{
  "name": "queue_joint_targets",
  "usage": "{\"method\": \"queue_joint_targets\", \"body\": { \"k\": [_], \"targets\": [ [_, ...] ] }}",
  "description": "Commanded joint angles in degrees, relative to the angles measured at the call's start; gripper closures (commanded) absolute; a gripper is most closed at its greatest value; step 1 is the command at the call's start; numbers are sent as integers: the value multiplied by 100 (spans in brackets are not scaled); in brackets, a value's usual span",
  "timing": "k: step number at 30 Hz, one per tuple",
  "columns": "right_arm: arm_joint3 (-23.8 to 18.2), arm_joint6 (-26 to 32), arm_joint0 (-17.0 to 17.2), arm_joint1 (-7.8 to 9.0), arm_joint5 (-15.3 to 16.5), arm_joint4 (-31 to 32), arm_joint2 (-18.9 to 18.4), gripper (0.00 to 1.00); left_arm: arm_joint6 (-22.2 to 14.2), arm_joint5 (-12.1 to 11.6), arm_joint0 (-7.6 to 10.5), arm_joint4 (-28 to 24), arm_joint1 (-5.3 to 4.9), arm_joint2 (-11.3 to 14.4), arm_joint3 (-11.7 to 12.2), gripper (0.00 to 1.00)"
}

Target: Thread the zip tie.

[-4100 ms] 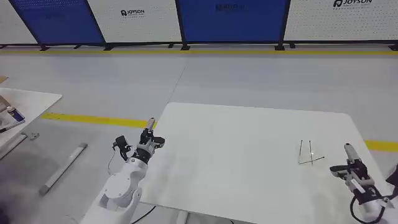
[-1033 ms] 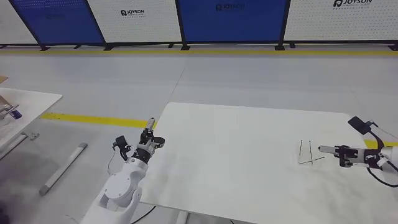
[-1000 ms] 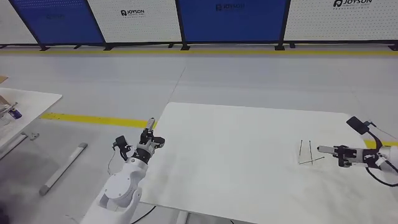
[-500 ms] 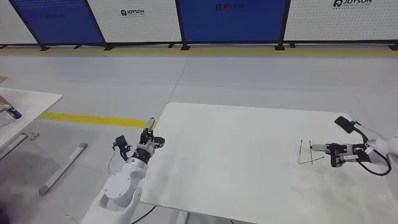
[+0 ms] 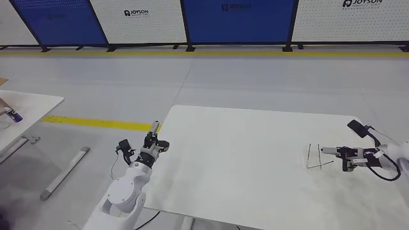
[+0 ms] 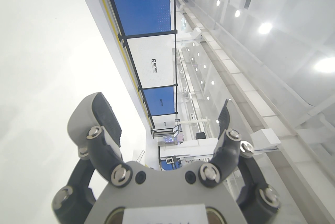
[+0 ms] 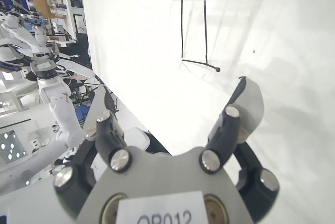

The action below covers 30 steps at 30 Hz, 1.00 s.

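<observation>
Zip ties [image 5: 309,154] lay toward the right side of the white table [image 5: 255,140]. My right gripper [image 5: 326,151], wide open and empty, sat just beside them, pointing across two parallel ties; a third crossed their near ends. My left gripper [image 6: 162,104], likewise open and empty, was well apart.

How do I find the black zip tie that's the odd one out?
Look at the white table, near the right gripper, where three thin black zip ties lie. A pair lies side by side; the crosswise zip tie alone runs across their ends.
</observation>
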<state>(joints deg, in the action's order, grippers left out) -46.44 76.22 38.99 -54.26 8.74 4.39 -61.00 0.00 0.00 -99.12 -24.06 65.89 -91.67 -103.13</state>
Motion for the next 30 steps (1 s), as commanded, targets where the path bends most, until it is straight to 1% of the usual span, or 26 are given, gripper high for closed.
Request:
{"method": "queue_joint_targets", "body": {
  "k": [1, 4, 6, 7, 17, 20, 22, 27, 28, 29, 30],
  "targets": [
    [39, -4, -9, -2, -55, -1, 9, 0, 0, 0, 0, 0, 0, 0, 0, 0],
    [169, 79, -86, -50, -98, -10, 124, 0, 0, 0, 0, 0, 0, 0, 0, 0],
    [296, 291, -204, -110, -251, 139, 323, 0, 0, 0, 0, 0, 0, 0, 0, 0],
    [420, 314, -318, -159, -320, 117, 400, 0, 0, 0, 0, 0, 0, 0, 0, 0],
    [420, 314, -318, -159, -320, 117, 400, 0, 0, 0, 0, 0, 0, 0, 0, 0],
    [394, 103, -284, -157, -321, 96, 369, 0, 0, 0, 0, 0, 0, 0, 0, 0],
    [404, 99, -315, -148, -324, 85, 342, 0, 0, 0, 0, 0, 0, 0, 0, 0],
    [516, 21, -407, -170, -454, 221, 414, 0, 0, 0, 0, 0, 0, 0, 0, 0],
    [546, 27, -422, -181, -482, 248, 443, 5, 0, 0, 0, 0, 0, 0, 0, 0],
    [576, 48, -439, -193, -502, 274, 477, 16, 0, 0, 0, 0, 0, 0, 0, 0],
    [624, 59, -468, -210, -521, 292, 515, 21, 0, 0, 0, 0, 0, 0, 0, 0]
  ]
}}
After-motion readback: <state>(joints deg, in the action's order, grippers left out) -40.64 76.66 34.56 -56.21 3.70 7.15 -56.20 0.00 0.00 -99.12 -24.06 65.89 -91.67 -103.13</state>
